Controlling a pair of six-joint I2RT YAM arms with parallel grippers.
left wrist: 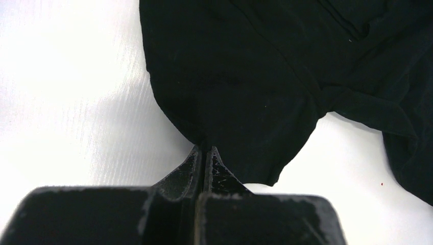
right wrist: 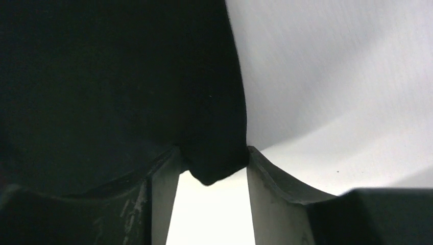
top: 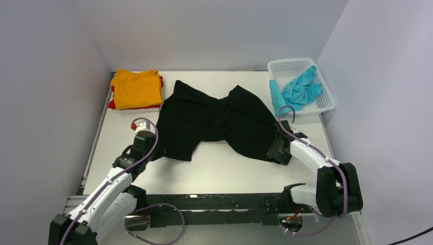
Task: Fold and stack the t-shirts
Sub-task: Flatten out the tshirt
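**Subject.** The black t-shirt (top: pixel 214 120) lies spread across the middle of the bench (top: pixel 224 168), with its long axis running from the left edge toward the right edge. The cloth is soft, matte and thin. It puckers at the centre, where creases gather and the near hem arches away from the near edge. This leaves two lobes, one toward each arm.

**Left fingers** (left wrist: pixel 204 153). They are pressed fully together at the shirt's near-left corner, with the hem pinched at their very tips (a shallow bite, in my judgement). From there the shirt fans away toward the far right.

**Right fingers** (right wrist: pixel 213 161). They stand partly apart at the near-right corner. A rounded tab of black cloth sits in the gap and touches both inner faces. Bare bench shows bright beneath it, and no clamp on the cloth is evident.

**Governing relation.** Both corners sit on the near hem, and each arm is nearer to its own corner. The line between the two sets of fingers runs parallel to the shirt's long axis. In my judgement, the fold depends on the right side securing its corner so that the hem can rise evenly. Limp cloth of this kind is likely to sag between the two holds.

**Other items.** An orange t-shirt (top: pixel 137 88) lies folded on top of a red t-shirt (top: pixel 111 104) at the far-left corner. A turquoise t-shirt (top: pixel 301 89) lies crumpled in the white lattice basket (top: pixel 327 102) at the far-right corner, with part of it draped over the basket's left wall.
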